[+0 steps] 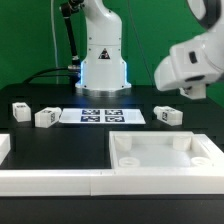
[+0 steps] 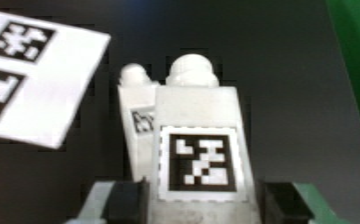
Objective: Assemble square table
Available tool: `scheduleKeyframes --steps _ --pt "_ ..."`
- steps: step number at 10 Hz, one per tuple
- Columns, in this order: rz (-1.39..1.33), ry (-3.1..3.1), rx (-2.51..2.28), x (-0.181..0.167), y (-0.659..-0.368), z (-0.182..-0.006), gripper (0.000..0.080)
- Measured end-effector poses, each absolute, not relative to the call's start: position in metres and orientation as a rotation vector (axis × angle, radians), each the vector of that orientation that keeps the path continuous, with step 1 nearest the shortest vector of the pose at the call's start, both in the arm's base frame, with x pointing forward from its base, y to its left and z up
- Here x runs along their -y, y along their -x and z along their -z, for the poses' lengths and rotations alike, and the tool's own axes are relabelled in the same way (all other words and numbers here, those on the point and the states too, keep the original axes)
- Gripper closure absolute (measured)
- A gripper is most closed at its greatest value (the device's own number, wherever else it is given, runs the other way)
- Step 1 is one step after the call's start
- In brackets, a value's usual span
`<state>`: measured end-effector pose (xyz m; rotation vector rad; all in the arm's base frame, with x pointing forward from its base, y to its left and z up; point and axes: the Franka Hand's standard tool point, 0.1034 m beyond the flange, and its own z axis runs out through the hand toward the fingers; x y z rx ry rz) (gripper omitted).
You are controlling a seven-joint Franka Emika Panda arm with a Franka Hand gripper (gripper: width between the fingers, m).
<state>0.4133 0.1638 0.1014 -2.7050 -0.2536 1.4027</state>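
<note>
The table top [image 1: 165,165] looks like smooth white plastic with a soft sheen. The leg [image 2: 191,110] is the same white plastic, matt, carrying a printed black-and-white tag [image 2: 202,160]. The counter [image 1: 60,140] is matt black. The marker board [image 1: 102,116] is flat matt white. The arm [image 1: 190,60] has a glossy white plastic shell.

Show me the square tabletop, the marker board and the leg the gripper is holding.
square tabletop [image 1: 165,158], exterior view, bare middle of its surface.
marker board [image 1: 100,116], exterior view, centre among its tags.
leg [image 2: 195,125], wrist view, white face beside its tag.
</note>
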Motion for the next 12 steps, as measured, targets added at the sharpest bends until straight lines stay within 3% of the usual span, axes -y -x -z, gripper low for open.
scheduleKeyframes --steps 2,4,5,7,8,10,12 --pt "-1.179 2.806 0.237 -0.166 -0.424 -0.099 0.0509" --pt "-0.972 2.814 0.280 -0.151 -0.439 -0.080 0.0509" --pt "-0.880 2.831 0.277 -0.141 -0.462 -0.094 0.0509" --pt "-0.663 2.858 0.349 -0.127 -0.516 -0.138 0.0509" --pt "-0.524 2.893 0.377 -0.124 -0.538 -0.150 0.0509" --pt "-0.348 2.934 0.353 -0.122 -0.534 -0.142 0.0509" --pt "-0.093 2.968 0.330 -0.119 -0.547 -0.142 0.0509"
